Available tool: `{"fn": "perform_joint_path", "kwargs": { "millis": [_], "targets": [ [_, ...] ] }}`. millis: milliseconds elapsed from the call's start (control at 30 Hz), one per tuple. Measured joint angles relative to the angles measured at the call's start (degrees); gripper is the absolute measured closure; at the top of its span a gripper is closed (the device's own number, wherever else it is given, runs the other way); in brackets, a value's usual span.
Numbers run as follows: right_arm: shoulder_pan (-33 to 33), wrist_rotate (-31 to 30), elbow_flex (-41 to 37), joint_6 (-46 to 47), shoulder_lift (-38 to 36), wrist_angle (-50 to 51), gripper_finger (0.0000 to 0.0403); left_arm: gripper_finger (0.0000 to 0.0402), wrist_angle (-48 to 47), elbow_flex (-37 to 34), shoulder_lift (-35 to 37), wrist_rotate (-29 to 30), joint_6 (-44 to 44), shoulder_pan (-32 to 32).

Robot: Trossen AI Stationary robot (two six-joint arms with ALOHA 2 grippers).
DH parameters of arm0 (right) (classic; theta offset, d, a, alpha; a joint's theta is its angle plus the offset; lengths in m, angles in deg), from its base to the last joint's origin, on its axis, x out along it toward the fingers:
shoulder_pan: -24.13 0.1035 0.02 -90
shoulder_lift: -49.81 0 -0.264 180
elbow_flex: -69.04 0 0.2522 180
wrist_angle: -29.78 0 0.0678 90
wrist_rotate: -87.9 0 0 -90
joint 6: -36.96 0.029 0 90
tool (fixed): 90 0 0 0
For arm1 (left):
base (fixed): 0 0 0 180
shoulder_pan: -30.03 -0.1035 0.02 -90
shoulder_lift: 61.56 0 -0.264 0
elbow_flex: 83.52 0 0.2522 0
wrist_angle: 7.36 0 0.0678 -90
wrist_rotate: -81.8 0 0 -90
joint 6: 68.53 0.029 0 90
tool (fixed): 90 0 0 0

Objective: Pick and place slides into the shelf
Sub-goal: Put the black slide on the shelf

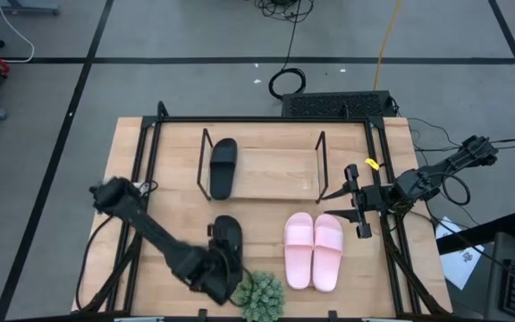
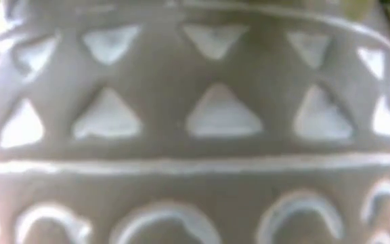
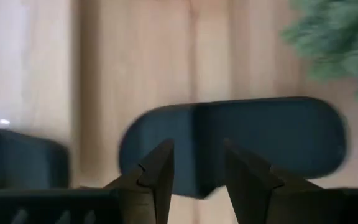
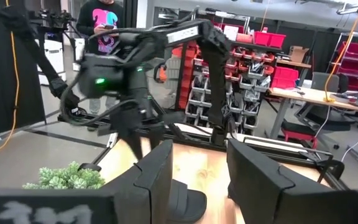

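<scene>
**Left arm going for the second black slide**

From above, I am counting four slides: one matte black slide [image 1: 223, 167] already lying on the low wooden shelf [image 1: 275, 170], another black one [image 1: 228, 237] just in front of that shelf, and the pale pink pair [image 1: 314, 250] beside it. My left gripper [image 1: 224, 279] is hovering by the loose black slide's near end, next to a small green plant [image 1: 259, 297]. The right gripper [image 1: 358, 206] is waiting off the shelf's right end.

The low view is showing only a patterned grey pot [image 2: 195, 122].

At the left wrist, my fingers [image 3: 157, 177] are standing spread and empty over the black slide [image 3: 260, 137], lining up a grab.

At the right wrist, the claw [image 4: 201, 180] is released, idle.

Shelf [image 1: 275, 174] right of black slide [image 1: 223, 167] free; plant [image 1: 259, 296] crowds left gripper [image 1: 231, 268].
</scene>
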Motion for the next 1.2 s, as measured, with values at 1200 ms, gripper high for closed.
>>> {"fn": "perform_joint_path", "kwargs": {
  "millis": [1200],
  "targets": [
    [0.01, 0.24, 0.00, 0.68, 0.00, 0.31, 0.0259, 0.0268, -9.82, 2.71, -10.22, -0.96, -17.08, 0.78]
  ]
}}
